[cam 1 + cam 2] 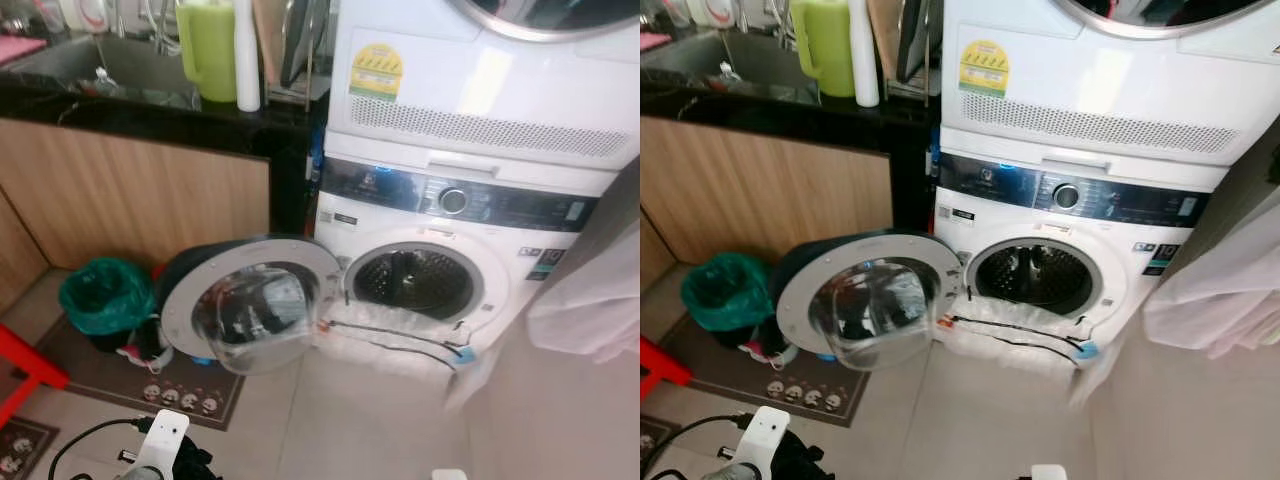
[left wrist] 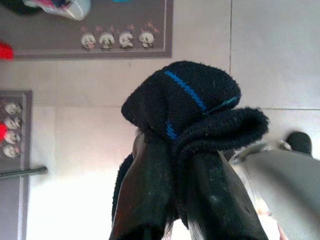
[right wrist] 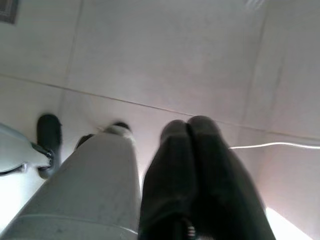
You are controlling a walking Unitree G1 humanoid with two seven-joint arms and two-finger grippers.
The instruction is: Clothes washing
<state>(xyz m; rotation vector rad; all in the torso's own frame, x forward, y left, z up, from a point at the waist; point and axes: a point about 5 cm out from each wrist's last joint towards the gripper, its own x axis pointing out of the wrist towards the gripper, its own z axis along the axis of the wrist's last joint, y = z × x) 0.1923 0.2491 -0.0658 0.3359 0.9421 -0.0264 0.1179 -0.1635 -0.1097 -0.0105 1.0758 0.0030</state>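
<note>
Left gripper (image 2: 175, 165) is clamped on a black sock (image 2: 187, 107), high over the floor tiles. Washer door (image 1: 250, 303) hangs open left of the drum (image 1: 415, 280); a plastic sheet (image 1: 400, 335) drapes the drum's lower rim. Risks: loose sock snagging there or dropping short; right gripper (image 3: 187, 132) closed, empty.

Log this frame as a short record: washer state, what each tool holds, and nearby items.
washer: front-loader under a stacked upper unit, drum empty as far as visible
door: washer door swung open to the robot's left
clear sheet: plastic sheet draped below the drum opening
left tool: left tool shut on a black sock with blue stripes, above the floor tiles
right tool: right tool shut, nothing held, pointing at the floor
nearby: green bag beside the door; mat under it
</note>
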